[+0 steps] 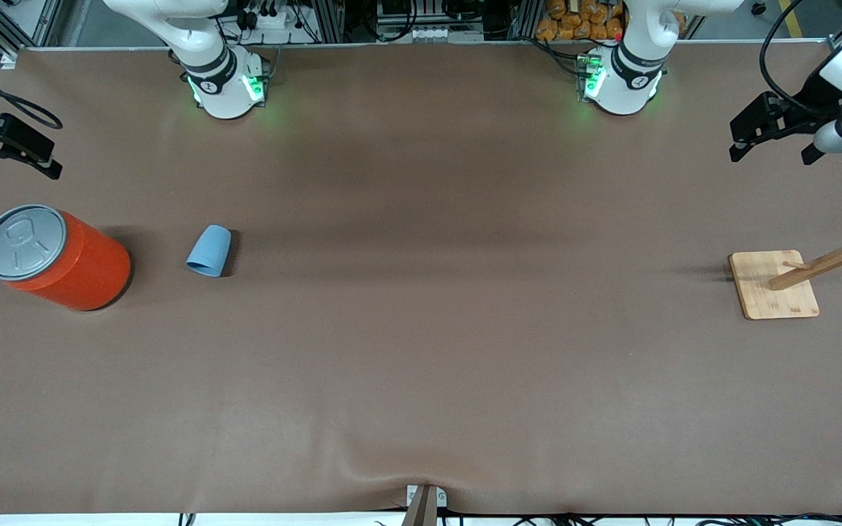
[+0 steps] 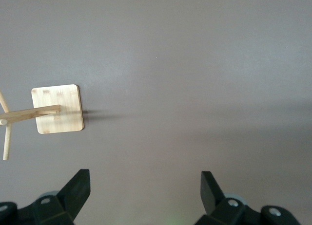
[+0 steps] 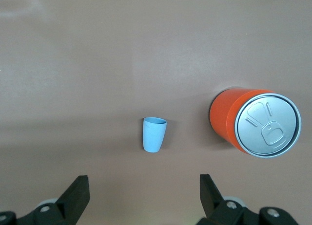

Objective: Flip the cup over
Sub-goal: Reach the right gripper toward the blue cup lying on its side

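Observation:
The small light blue cup [image 1: 209, 250] lies on its side on the brown table, its wide mouth toward the front camera, beside the orange-red can [image 1: 55, 257]. It also shows in the right wrist view [image 3: 154, 134], with the can [image 3: 253, 121] beside it. My right gripper [image 1: 17, 169] hangs high over the right arm's end of the table, open and empty [image 3: 145, 188], well apart from the cup. My left gripper [image 1: 772, 151] hangs high over the left arm's end, open and empty [image 2: 146, 186].
A wooden peg rack [image 1: 775, 283] on a square bamboo base stands at the left arm's end; it also shows in the left wrist view [image 2: 57, 108]. The can stands upright with a grey pull-tab lid. The table [image 1: 421, 351] is bare brown between cup and rack.

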You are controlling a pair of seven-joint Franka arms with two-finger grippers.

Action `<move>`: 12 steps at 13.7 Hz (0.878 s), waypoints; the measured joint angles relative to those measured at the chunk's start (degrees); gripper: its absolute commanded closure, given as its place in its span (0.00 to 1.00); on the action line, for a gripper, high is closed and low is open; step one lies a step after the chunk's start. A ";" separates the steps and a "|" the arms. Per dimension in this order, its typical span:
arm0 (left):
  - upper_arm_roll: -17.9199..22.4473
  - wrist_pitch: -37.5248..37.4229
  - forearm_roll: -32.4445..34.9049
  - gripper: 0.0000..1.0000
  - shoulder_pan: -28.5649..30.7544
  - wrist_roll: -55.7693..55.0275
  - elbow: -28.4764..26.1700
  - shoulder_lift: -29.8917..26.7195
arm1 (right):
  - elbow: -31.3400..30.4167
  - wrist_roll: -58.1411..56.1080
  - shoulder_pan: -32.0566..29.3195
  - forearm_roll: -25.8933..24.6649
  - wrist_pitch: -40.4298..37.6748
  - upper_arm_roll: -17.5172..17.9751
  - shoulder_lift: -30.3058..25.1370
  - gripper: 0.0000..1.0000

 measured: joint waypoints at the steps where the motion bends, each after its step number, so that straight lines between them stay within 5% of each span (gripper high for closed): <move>1: 0.00 -0.24 0.00 0.00 0.00 0.00 0.00 0.00 | 0.01 0.00 0.00 0.01 -0.22 0.00 0.00 0.00; 12: -0.07 -2.43 2.83 0.00 0.35 1.67 -0.13 0.50 | -0.03 0.00 0.02 1.39 -1.23 0.09 0.60 0.00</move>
